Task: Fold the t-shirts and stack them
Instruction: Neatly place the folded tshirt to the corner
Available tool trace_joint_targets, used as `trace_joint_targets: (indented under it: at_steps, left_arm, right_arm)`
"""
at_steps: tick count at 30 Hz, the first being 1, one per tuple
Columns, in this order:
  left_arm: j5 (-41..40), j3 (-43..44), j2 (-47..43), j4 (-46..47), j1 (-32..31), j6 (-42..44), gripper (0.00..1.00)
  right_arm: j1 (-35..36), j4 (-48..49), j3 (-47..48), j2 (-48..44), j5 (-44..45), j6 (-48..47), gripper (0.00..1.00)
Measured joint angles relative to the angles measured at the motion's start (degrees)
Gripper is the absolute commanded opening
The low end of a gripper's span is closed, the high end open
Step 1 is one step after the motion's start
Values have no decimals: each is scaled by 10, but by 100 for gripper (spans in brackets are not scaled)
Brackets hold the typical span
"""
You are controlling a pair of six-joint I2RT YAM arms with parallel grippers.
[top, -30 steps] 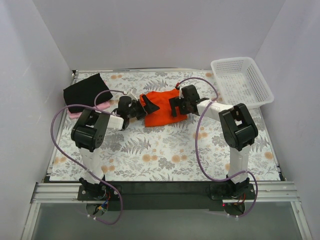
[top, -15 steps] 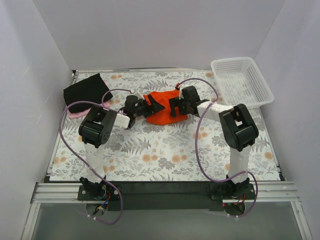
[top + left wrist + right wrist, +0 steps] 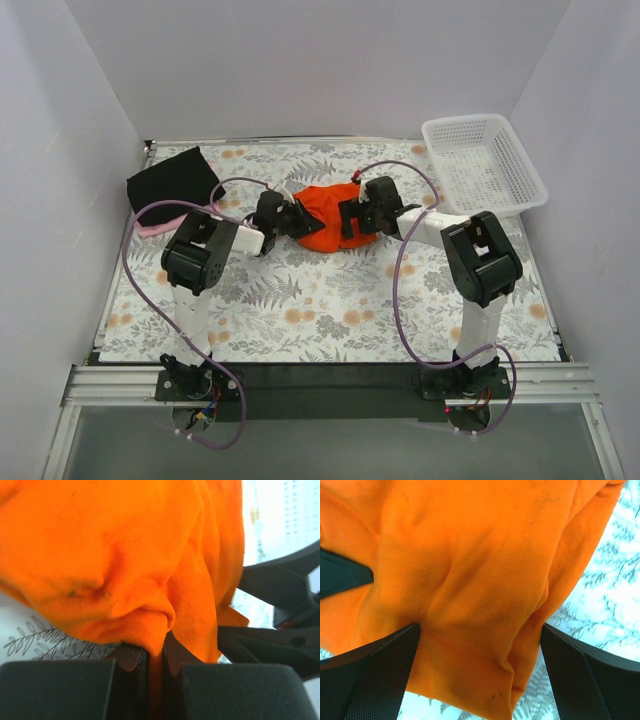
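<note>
The left arm (image 3: 195, 262) and the right arm (image 3: 483, 262) look the same. Each has big round black joints with white tubes between them. A thin purple cable (image 3: 123, 265) loops along the left arm, and a second purple cable (image 3: 393, 290) loops along the right one. Each arm stands on a small black base (image 3: 186, 378). A tiny red light (image 3: 447, 410) glows by the right base. The left gripper (image 3: 291, 219) and the right gripper (image 3: 349, 216) are black. Their fingers (image 3: 370, 680) are dark, with a fine bumpy grid on them.
</note>
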Motion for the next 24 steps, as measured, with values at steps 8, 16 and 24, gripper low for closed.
trace_joint_targets:
  at_steps: [8, 16, 24]
  left_arm:
    - [-61, 37, -65, -189, 9, 93, 0]
    - [-78, 86, -118, -315, 87, 164, 0]
    - [-84, 168, -119, -403, 136, 219, 0]
  right_arm:
    - [7, -31, -54, -56, -6, 4, 94]
    - [9, -50, -87, -113, -12, 3, 94]
    - [9, -50, -111, -143, -12, 3, 94]
